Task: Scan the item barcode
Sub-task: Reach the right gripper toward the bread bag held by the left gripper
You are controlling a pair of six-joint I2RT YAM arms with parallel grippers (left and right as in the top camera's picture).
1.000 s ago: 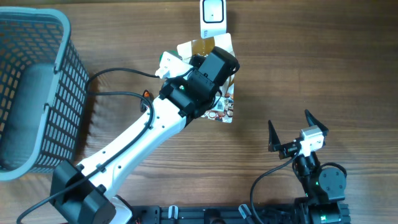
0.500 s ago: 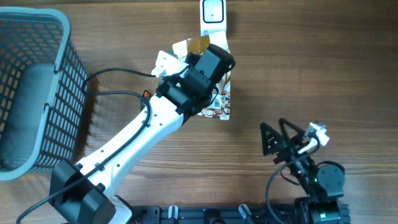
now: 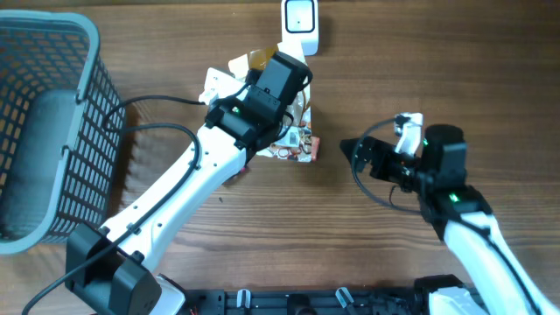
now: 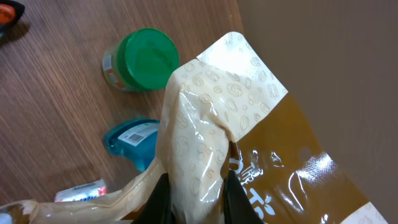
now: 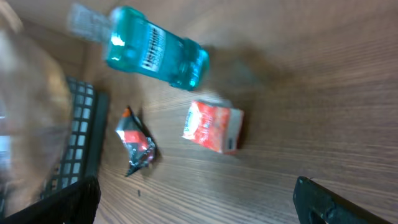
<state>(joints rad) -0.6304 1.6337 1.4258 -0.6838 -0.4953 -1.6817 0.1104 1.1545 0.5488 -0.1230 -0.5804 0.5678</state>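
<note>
Now | left hand (image 4: 196, 198) pinches bag (image 4: 211, 106) | right hand (image 5: 196, 186) wide, empty | green jar (image 4: 140, 59) only in left wrist view

- Mock shop checkout, prob. a lab rig, not a real store.
- Grey mesh shopping basket (image 3: 92, 122) + white scanner unit (image 3: 301, 17) on wood-grain table (image 3: 455, 70).
- Groceries lying about: snack bag (image 4: 249, 124), green-lid jar (image 4: 140, 59), teal bottle (image 5: 152, 46), red carton (image 5: 211, 127).
- Robot arm (image 3: 175, 201) w/ loose cabling.

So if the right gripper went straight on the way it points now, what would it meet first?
Likely the red carton on the table: overhead, the open right gripper points toward it. Depth is unclear.
</note>
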